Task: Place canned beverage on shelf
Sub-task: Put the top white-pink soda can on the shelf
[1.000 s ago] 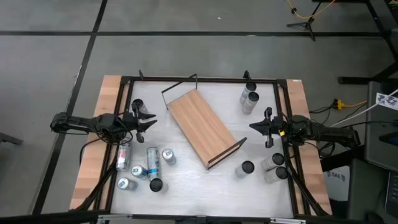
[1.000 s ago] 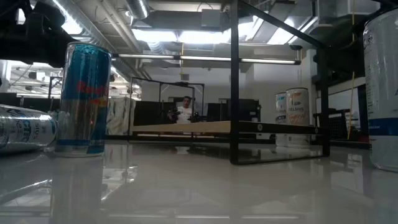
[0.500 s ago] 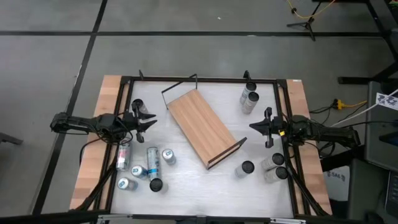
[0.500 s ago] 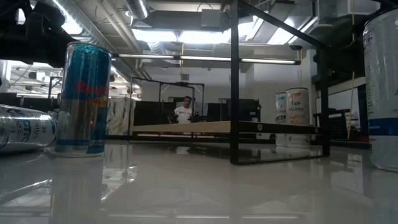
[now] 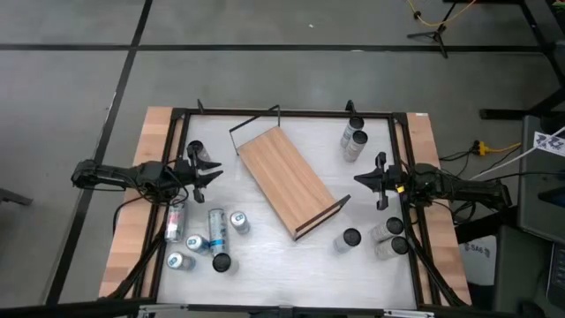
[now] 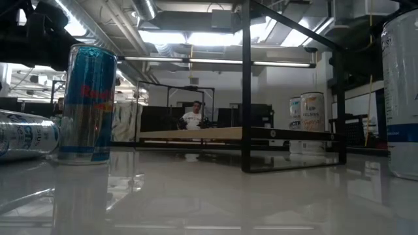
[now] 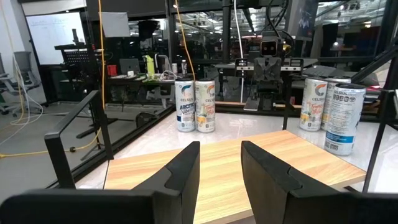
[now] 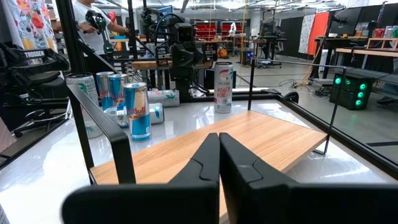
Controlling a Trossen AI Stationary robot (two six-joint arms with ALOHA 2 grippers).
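On the white table, the bare shelf lies diagonally at centre between both arms, while the left gripper, slightly parted and empty, hovers just beside a cluster of cans, nearer than the clenched right gripper.

Left arm: reaching in over table's left edge, left gripper fingers slightly parted, holding nothing. Right arm: opposite at right edge, right gripper fingers pressed together, holding nothing.
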